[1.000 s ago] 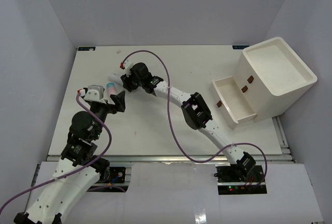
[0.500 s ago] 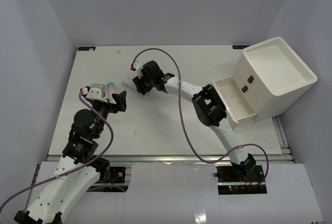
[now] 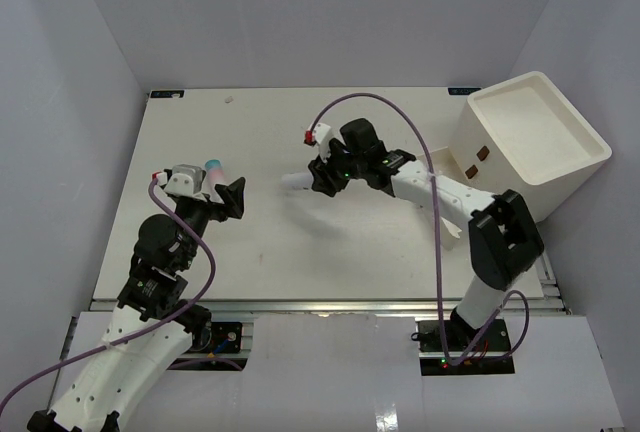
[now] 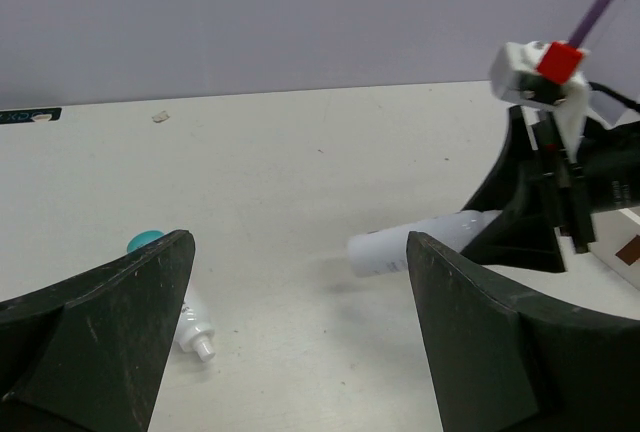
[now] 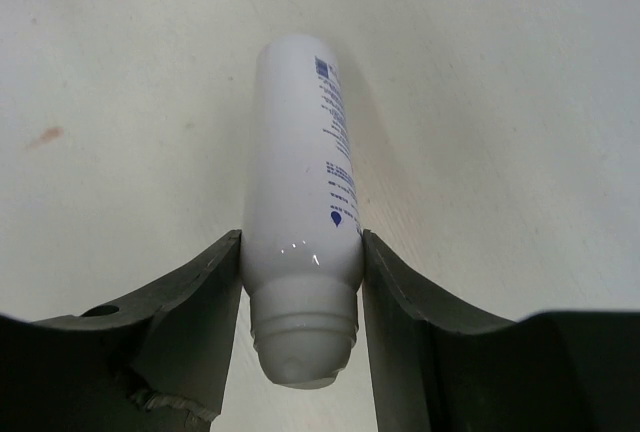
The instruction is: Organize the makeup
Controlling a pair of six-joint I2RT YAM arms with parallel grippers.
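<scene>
My right gripper (image 3: 318, 178) is shut on a white tube (image 3: 298, 182) and holds it level well above the table near its middle. In the right wrist view the tube (image 5: 300, 202) sits between both fingers, cap end toward the camera. It also shows in the left wrist view (image 4: 400, 247). My left gripper (image 3: 233, 197) is open and empty at the left of the table, jaws wide apart (image 4: 300, 352). A pink teal-capped tube (image 3: 213, 166) lies beside the left wrist; its teal cap (image 4: 146, 242) peeks out behind the left finger. Packets and sponges are out of view.
The big white bin (image 3: 590, 148) stands at the right edge; my right arm crosses in front of its lower drawer. A small scrap (image 3: 230, 99) lies near the table's far edge.
My right gripper has carried the white tube rightward, away from the left gripper and toward the table's middle. The left arm has barely moved.
</scene>
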